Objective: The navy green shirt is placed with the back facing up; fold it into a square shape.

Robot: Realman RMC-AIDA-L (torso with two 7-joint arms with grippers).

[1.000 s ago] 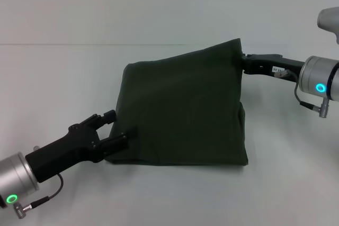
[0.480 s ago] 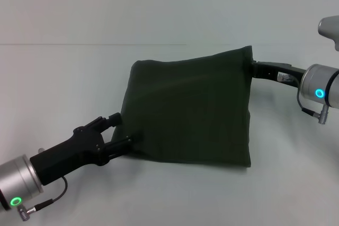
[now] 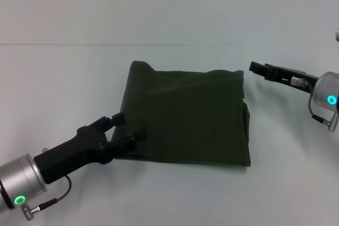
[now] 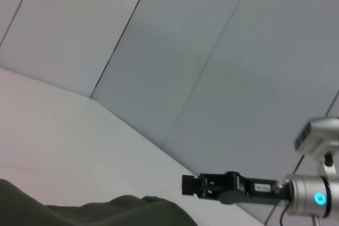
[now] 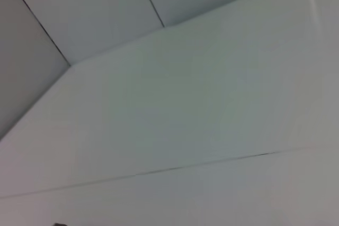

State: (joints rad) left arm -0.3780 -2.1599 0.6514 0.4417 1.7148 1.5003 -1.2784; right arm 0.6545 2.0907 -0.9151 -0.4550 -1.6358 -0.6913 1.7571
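Note:
The navy green shirt [image 3: 185, 116] lies flat on the white table as a roughly square folded bundle, plain side up. Its edge also shows in the left wrist view as a strip of navy green shirt [image 4: 106, 213]. At the shirt's near left edge my left gripper [image 3: 125, 128] is open, with both fingers hovering above the cloth's edge. My right gripper [image 3: 254, 69] hovers open just off the shirt's far right corner, not touching it. The left wrist view shows that right gripper [image 4: 190, 184] from the side. The right wrist view holds only table and wall.
The white table [image 3: 169, 194] spreads bare on all sides of the shirt. A pale wall [image 3: 169, 3] stands behind its far edge.
The right gripper let go of the raised far right corner and drew back to the right. The shirt dropped flat. The left gripper moved slightly right along the near left edge.

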